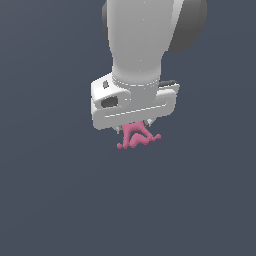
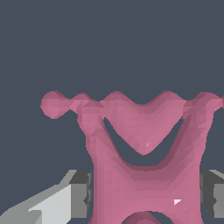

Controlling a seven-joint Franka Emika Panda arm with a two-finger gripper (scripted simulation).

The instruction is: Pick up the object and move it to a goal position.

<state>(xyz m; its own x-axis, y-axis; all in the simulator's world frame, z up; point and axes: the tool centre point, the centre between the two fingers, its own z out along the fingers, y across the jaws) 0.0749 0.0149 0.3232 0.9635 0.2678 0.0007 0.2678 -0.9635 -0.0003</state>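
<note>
In the wrist view, closest to the camera, the pink object [image 2: 144, 183] fills the lower middle of the picture, its thick stem sitting between two grey finger pads [image 2: 81, 192] that press against it on either side. From the stem, two arms curve away and meet a knobby crossbar, leaving an opening through which the dark floor [image 2: 109, 43] shows. One thin prong ends in a rounded bulb. In the exterior view, the white gripper [image 1: 134, 126] hangs from the arm [image 1: 140, 35], which comes down from the top of the picture. The gripper is clenched on the object [image 1: 136, 137], whose pink prongs stick out just below the gripper body, spreading to both sides. The object is narrower than the gripper. Behind everything lies the plain dark blue-grey floor [image 1: 50, 200].
</note>
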